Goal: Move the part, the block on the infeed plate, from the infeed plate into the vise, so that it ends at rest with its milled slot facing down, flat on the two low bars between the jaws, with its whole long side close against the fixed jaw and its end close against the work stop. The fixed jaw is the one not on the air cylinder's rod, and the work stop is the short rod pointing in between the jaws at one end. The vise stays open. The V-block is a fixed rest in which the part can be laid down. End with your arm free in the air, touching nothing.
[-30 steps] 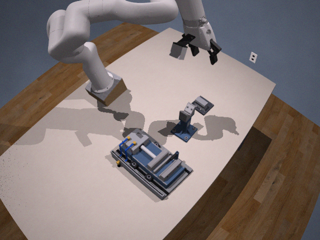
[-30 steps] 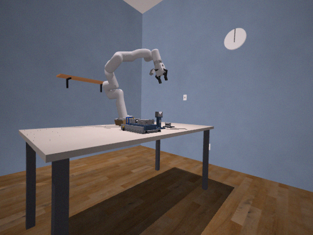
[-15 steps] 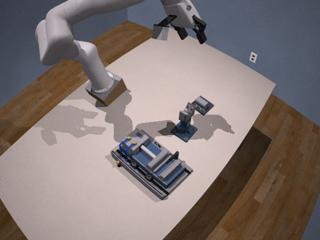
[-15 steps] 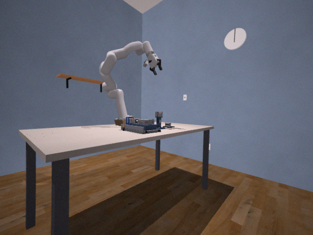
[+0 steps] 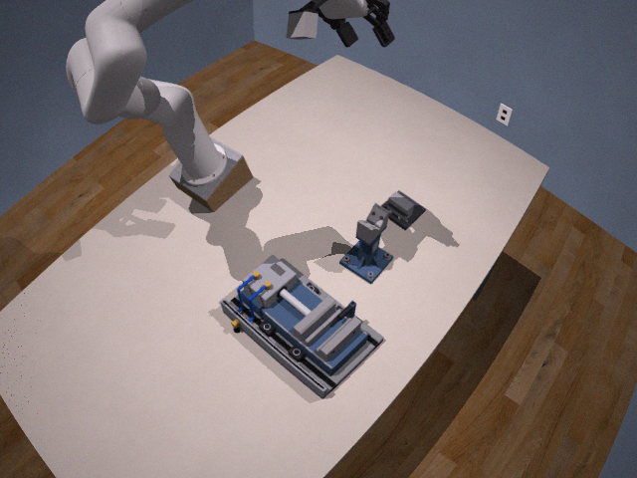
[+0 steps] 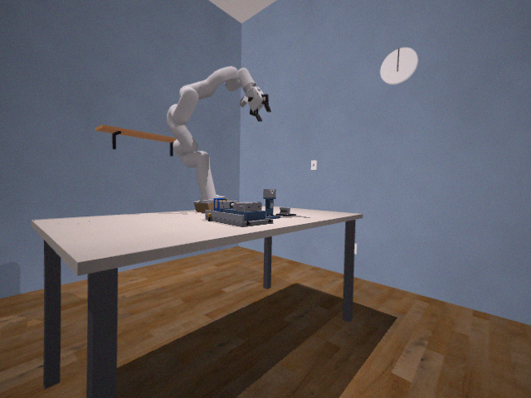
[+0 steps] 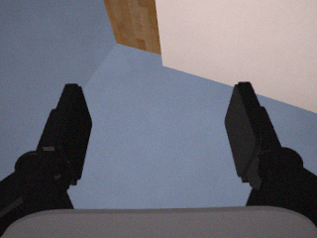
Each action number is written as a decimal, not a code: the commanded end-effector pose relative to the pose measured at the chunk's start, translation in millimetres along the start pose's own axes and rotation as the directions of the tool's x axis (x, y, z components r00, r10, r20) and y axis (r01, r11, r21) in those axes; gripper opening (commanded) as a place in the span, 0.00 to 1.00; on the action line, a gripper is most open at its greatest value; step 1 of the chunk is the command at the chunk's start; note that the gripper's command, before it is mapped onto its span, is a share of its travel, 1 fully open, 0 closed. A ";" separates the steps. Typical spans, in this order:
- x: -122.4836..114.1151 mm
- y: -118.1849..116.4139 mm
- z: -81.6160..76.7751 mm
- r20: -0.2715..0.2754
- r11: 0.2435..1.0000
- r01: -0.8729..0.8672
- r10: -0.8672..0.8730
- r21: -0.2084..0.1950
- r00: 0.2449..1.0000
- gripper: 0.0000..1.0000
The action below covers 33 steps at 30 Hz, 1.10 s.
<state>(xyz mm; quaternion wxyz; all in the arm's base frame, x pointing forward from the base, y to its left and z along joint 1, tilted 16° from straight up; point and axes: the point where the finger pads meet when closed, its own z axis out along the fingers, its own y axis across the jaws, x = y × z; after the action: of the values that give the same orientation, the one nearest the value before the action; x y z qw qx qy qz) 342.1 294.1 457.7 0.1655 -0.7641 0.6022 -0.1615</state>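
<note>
The part [image 5: 402, 204], a grey block, lies on the dark infeed plate [image 5: 414, 210] at the table's far right. The vise [image 5: 304, 321] stands open in the middle of the table, with the moving jaw [image 5: 318, 318] on the white cylinder rod [image 5: 296, 301] and the fixed jaw [image 5: 339, 338] beyond it. The work stop [image 5: 349, 310] sits at the jaws' far end. My gripper [image 5: 367, 33] is open and empty, high in the air above the table's far side, far from the part. It also shows in the side view [image 6: 260, 110] and the wrist view [image 7: 158, 135].
The V-block [image 5: 372, 223] stands on a blue base [image 5: 366, 260] between the vise and the infeed plate. The arm's base [image 5: 210, 177] is at the table's back left. A wall shelf [image 6: 134, 134] hangs behind the arm.
</note>
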 end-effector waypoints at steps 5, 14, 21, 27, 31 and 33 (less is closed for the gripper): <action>-25.6 15.0 -5.5 -0.030 0.999 0.039 -0.039 0.008 0.999 0.89; -63.9 36.1 18.8 -0.080 0.996 0.083 -0.085 -0.024 0.993 0.89; -85.8 48.8 50.3 -0.112 0.993 0.099 -0.106 -0.066 0.988 0.89; -99.7 58.4 82.9 -0.135 0.989 0.102 -0.116 -0.109 0.984 0.89; -107.6 65.7 111.5 -0.151 0.984 0.097 -0.120 -0.146 0.981 0.89; -110.4 69.2 126.2 -0.159 0.982 0.093 -0.120 -0.165 0.980 0.89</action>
<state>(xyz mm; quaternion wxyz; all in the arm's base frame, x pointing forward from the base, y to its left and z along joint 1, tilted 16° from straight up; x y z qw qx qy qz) 307.6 382.1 338.0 0.0678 -0.7883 0.5803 -0.1927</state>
